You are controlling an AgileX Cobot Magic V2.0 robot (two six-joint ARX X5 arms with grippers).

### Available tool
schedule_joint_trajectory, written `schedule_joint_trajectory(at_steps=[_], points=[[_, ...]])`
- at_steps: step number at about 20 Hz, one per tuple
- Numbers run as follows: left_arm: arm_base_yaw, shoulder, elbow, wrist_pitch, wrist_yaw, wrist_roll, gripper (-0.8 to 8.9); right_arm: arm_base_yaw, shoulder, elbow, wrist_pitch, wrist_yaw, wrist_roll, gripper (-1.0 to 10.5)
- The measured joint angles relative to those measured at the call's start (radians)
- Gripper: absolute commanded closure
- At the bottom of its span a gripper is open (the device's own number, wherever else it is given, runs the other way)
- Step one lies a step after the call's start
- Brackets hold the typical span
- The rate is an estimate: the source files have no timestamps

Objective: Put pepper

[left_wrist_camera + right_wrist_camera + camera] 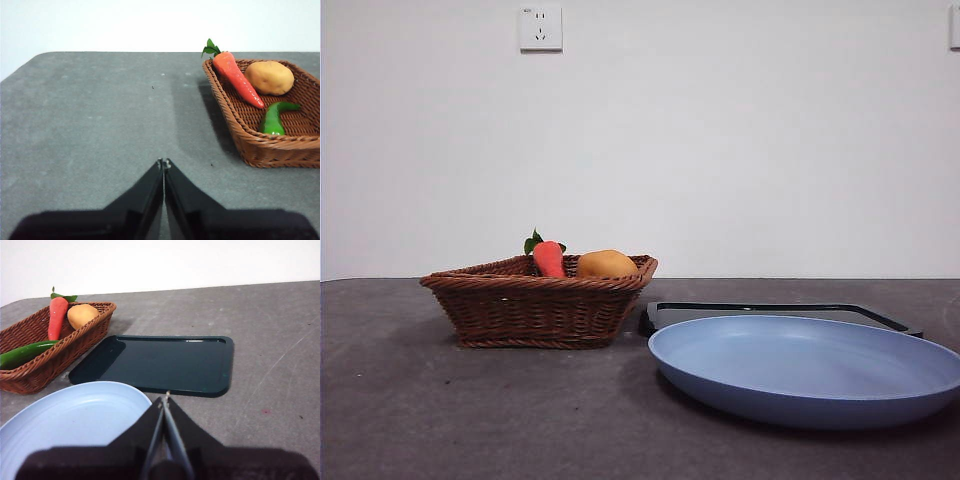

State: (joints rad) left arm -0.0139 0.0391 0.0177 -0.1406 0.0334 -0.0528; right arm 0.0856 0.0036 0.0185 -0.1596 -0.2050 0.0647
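While both arms wait clear of the work, the pepper (274,119) is left lying in the wicker basket (260,145).

The grey table (470,420) is shared by a blue plate (800,375) and a dark tray (160,362), both bare, so either could be meant to receive the pepper; which one cannot be told. The basket is set just beside the tray and also holds a carrot (235,75) and a potato (269,77). The left gripper (164,162) and right gripper (166,396) are both seen pressed closed, nothing held, with no grasp begun.
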Motion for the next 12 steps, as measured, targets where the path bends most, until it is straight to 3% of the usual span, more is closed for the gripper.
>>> schedule_joint_trajectory(at_steps=[6, 9, 12], points=[[0.000, 0.000, 0.000, 0.000, 0.000, -0.091, 8.05, 0.000, 0.000, -0.001, 0.006, -0.001, 0.056, 9.4], [0.000, 0.000, 0.000, 0.000, 0.021, -0.140, 8.07, 0.000, 0.000, -0.002, 0.012, -0.001, 0.134, 9.4], [0.000, 0.000, 0.000, 0.002, 0.110, -0.196, 8.07, 0.000, 0.000, -0.002, 0.011, -0.004, 0.240, 9.4]])
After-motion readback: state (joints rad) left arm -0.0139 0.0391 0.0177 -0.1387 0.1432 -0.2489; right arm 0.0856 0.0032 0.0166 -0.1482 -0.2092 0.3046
